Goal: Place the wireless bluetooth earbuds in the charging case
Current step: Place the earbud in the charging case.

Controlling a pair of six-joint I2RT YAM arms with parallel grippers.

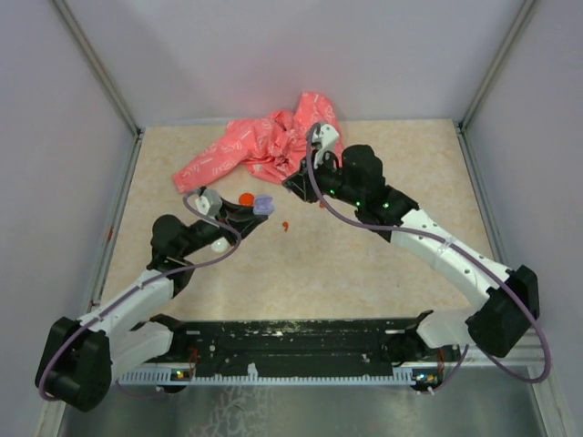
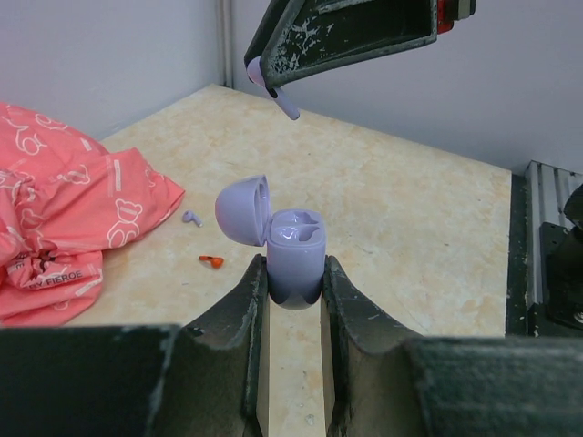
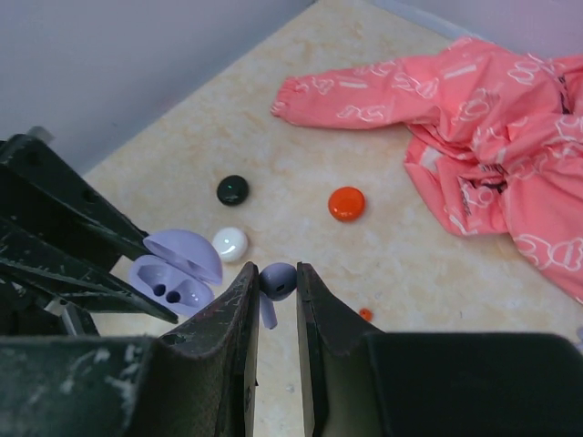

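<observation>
My left gripper is shut on a lavender charging case held upright, its lid hinged open to the left. Both sockets show empty in the right wrist view. My right gripper is shut on a lavender earbud, stem pointing down, hanging above and just right of the open case. A second lavender earbud lies on the table by the cloth. A tiny red earbud lies near it. A closed red-orange round case rests on the table farther back.
A crumpled pink printed cloth covers the back middle of the table. A white disc and a black disc lie near the left gripper. Another small red piece sits close to my right fingers. Walls enclose three sides.
</observation>
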